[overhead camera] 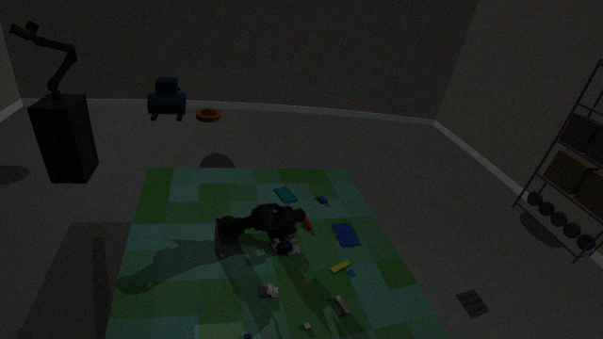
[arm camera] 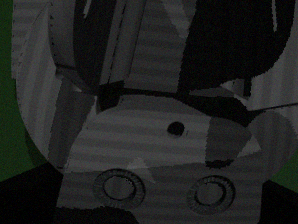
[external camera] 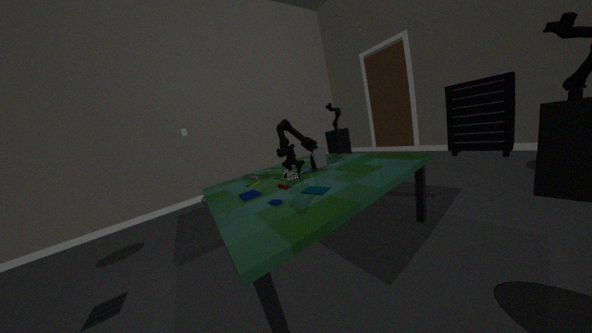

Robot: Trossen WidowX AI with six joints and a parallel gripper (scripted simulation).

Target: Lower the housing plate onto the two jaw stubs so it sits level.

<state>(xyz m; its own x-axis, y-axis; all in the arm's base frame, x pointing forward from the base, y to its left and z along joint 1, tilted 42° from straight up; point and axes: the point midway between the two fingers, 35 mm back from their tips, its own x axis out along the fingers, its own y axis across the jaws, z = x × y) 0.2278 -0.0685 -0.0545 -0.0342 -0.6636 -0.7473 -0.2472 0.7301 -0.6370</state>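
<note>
My gripper (overhead camera: 284,243) (external camera: 293,169) (arm camera: 159,179) reaches down over the pale grey assembly (overhead camera: 295,248) (external camera: 290,176). It is shut on the housing plate (arm camera: 125,150). In the wrist view the plate spans between the dark fingers at the lower left and lower right, and shows two ringed round features and a small dark hole. Large grey curved parts (arm camera: 35,95) of the assembly show beyond and beside the plate. The two jaw stubs and pins are hidden or too dark to make out. Whether the plate touches the stubs or sits level cannot be told.
Near the assembly lie a red bar (overhead camera: 308,223) (external camera: 283,186), a blue plate (overhead camera: 346,234) (external camera: 250,195), a teal plate (overhead camera: 285,194) (external camera: 315,190) and a yellow bar (overhead camera: 340,266). A pale bracket (overhead camera: 269,291) and a grey cylinder (overhead camera: 343,305) lie farther toward the top camera.
</note>
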